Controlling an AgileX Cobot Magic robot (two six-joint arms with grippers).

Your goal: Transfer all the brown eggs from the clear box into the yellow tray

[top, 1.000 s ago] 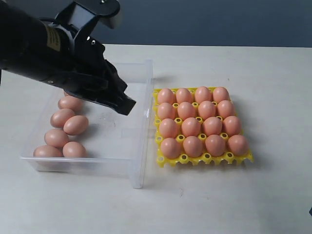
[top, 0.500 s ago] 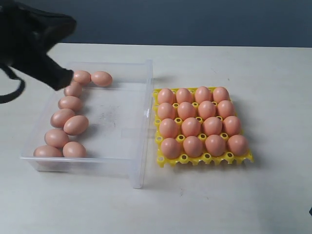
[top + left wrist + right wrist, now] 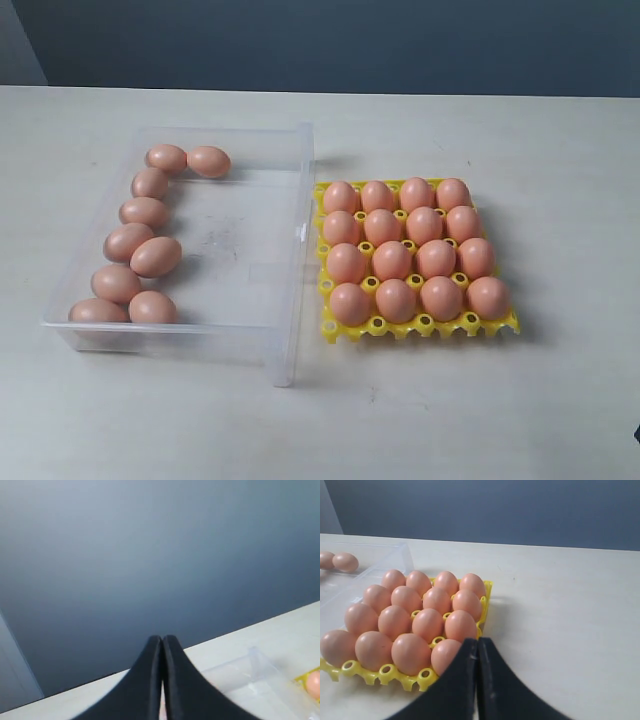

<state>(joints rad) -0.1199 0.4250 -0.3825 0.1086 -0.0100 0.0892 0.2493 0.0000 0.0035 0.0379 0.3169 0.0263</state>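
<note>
1. Sixteen brown eggs (image 3: 392, 260) filled every cup of the yellow tray (image 3: 420, 327), right of centre in the exterior view. The eggs hid the cups, so only the tray's rim and pegs showed.
2. Nine more eggs lay in the clear box (image 3: 250, 270), left of centre and just beside the tray. Seven ran down along its left wall and two sat at its upper left corner.
3. The lowest left egg was seen through the box's front wall and looked hazy.
4. The box's transparent walls were hard to trace against the pale surface (image 3: 560, 150). Whether the box touched the tray could not be told.
5. The left pincer (image 3: 162, 639) had its fingers pressed together with nothing between them, and their bases were cut off by the frame edge. A blue-grey backdrop (image 3: 150, 545) filled most of that wrist view.
6. Beyond that pincer, a blurred corner of the clear box showed. A sliver of the tray and part of one egg were clipped by the frame edge.
7. The right pincer (image 3: 477, 641) was also pressed together and empty. Its fingers covered part of the nearest egg in the tray.
8. In the right wrist view the box was mostly out of frame. Two of its eggs showed, one of them cut in half by the edge.
9. A dark sliver (image 3: 637, 433) at the lower right edge of the exterior view showed too little to identify.
</note>
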